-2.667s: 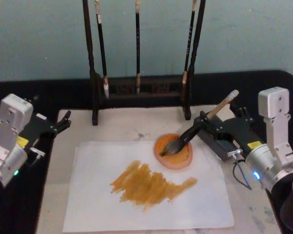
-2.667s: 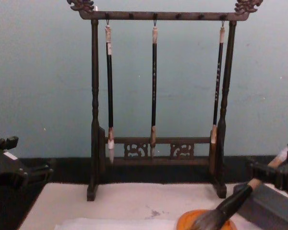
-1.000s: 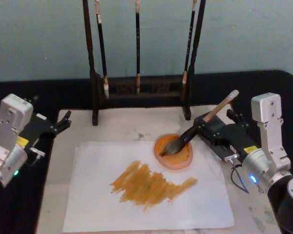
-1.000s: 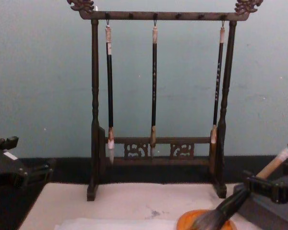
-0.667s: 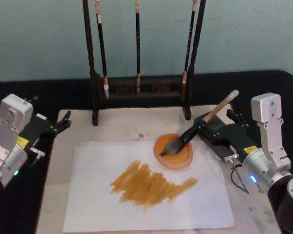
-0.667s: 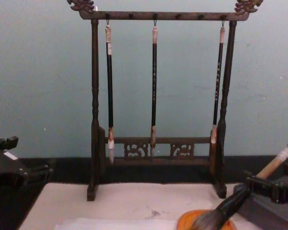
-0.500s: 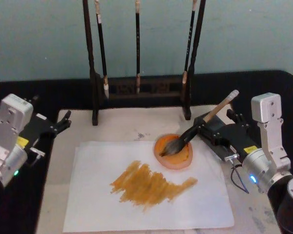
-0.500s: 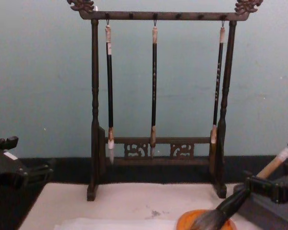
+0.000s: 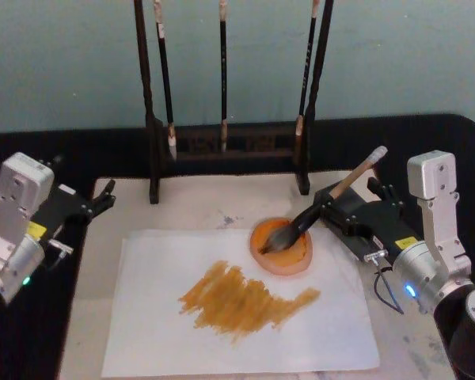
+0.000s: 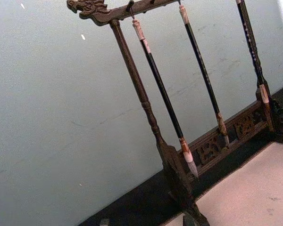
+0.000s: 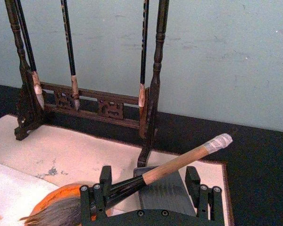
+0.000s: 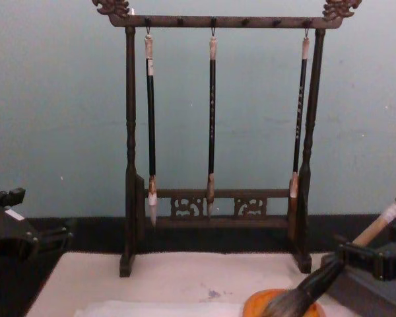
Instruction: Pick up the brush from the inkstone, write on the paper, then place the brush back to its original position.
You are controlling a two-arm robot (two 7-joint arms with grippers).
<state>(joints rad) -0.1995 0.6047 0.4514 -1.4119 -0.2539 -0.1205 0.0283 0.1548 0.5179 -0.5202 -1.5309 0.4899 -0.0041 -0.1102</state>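
Bristles of the thick pale-handled brush [image 9: 313, 210] rest in the round orange dish [image 9: 283, 247] at frame centre; right tool [image 9: 330, 207] spread around its handle.

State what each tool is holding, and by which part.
Nothing is held. The right tool stands open astride the handle of the brush; the left tool is parked at left, apart.
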